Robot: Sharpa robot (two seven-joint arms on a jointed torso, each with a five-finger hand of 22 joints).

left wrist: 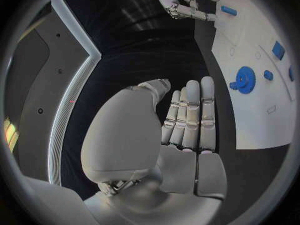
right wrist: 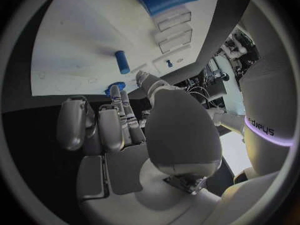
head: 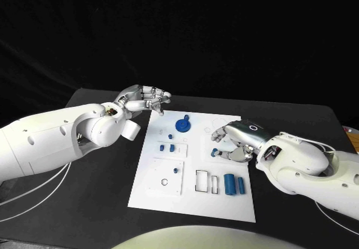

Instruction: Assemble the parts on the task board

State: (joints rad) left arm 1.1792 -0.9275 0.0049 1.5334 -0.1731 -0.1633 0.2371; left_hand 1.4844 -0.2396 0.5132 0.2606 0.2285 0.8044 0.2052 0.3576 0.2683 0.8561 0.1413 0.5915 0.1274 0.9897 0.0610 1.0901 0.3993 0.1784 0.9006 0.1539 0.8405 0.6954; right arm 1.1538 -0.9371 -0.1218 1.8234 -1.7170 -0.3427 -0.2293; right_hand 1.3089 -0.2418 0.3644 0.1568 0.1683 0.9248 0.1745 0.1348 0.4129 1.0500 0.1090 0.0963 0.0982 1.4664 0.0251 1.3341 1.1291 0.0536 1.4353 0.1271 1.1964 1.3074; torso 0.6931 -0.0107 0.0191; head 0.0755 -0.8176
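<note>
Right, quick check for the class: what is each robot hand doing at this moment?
Left robot hand: open, holding nothing, raised beside the task board.
Right robot hand: fingers above a small blue part on the board, not holding it.

Blue parts (head: 183, 125) on white task board (head: 224, 207), black table (head: 299, 124)

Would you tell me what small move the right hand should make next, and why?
Probably lower the hand, close the fingers on the small blue part and lift it. The right hand hovers over the task board with its fingertips above that piece, not gripping it. The left hand waits open off the board's far corner.
</note>
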